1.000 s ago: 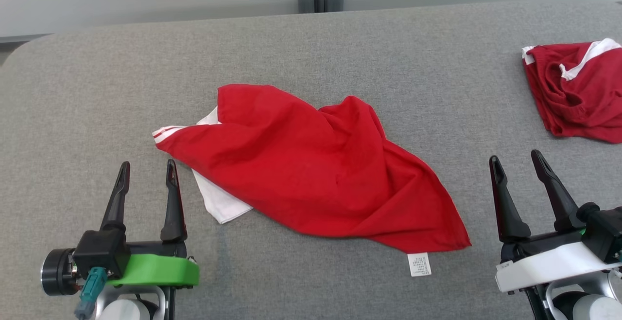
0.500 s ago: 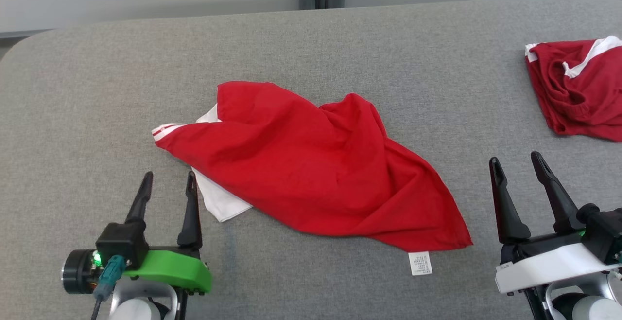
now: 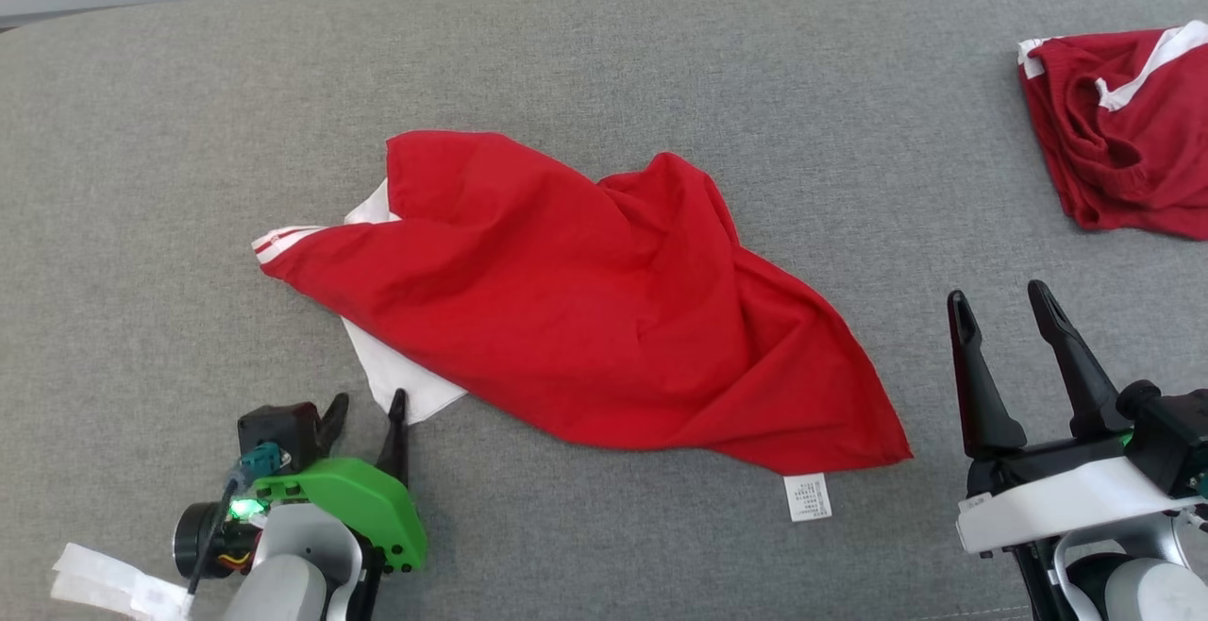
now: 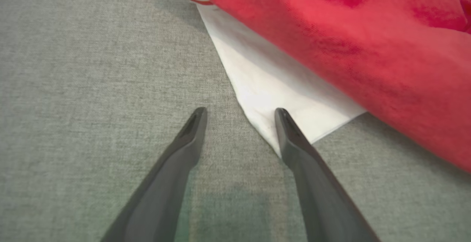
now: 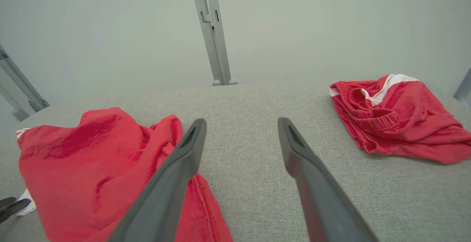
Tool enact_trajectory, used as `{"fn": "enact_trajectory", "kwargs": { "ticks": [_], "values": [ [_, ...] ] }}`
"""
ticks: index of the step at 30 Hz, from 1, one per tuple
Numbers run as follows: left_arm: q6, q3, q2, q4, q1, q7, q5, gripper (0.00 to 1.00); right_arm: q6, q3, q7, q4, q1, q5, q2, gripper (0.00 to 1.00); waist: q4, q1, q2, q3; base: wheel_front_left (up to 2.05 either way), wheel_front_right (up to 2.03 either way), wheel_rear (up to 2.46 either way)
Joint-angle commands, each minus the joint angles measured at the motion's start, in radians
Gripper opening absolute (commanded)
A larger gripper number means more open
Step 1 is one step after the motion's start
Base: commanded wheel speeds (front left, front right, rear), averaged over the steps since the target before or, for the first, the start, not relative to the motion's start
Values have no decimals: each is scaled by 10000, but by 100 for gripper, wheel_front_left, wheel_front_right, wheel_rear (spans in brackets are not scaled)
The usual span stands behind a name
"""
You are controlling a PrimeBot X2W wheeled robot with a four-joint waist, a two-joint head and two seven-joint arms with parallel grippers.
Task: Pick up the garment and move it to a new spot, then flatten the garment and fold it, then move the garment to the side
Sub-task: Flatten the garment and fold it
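In the head view, the left gripper [image 3: 366, 409] stood wide open and empty at the near left. Its tips were just beside the white corner [image 3: 401, 385] of the red garment [image 3: 585, 319], which lay rumpled mid-table on grey woven cloth [image 3: 142, 225]. The right gripper [image 3: 998, 298], equally open and empty, waited at the near right, apart from the garment's pointed hem and its small label [image 3: 809, 496].

In the left wrist view, the left gripper [image 4: 241, 113] bracketed the edge of the thin, flat white corner [image 4: 265, 87] under soft red folds [image 4: 331, 43]. The flattening seemed to be the step in hand, and the next move likely called for closing on that single limp layer.

The right wrist view showed the right gripper [image 5: 241, 122] over bare cloth, with the garment [image 5: 84, 161] to its left. Another red bundle [image 5: 397, 120] with an elastic waistband lay at the far right.
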Motion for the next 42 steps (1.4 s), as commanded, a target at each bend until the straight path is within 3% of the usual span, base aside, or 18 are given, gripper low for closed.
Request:
{"fn": "enact_trajectory", "kwargs": {
  "ticks": [1,9,16,27,31,32,33,42],
  "values": [
    [-125,-81,7,265,-33,232,-106,0,1,-27,-82,39,-70,46,9,100,-26,0,0,31,0,0,0],
    [-319,-334,121,270,-184,345,2,0,1,-201,-159,139,-143,14,73,100,150,0,0,36,0,0,0],
    [119,-1,650,-688,194,234,67,0,1,-458,-201,198,-93,-12,70,100,320,0,0,-100,0,0,0],
    [1216,892,2528,-3812,1861,2226,62,0,1,-1275,-131,324,258,-52,151,100,639,0,0,-392,0,0,0],
    [1369,1043,2657,-4448,2296,2588,-168,0,1,-1446,-129,344,252,-85,175,100,612,0,0,-475,0,0,0],
    [1362,1087,2541,-4548,2312,2456,-246,69,1,-1460,-124,337,252,-95,176,100,600,0,0,-494,0,0,0],
    [1404,1132,2361,-4603,2370,2253,-361,100,1,-1468,-110,315,259,-107,174,100,585,0,0,-519,0,0,0],
    [1144,1333,1193,-4565,1814,-1413,-29,100,1,-914,97,-313,473,-285,162,100,455,0,0,-919,0,0,0]
  ]
}}
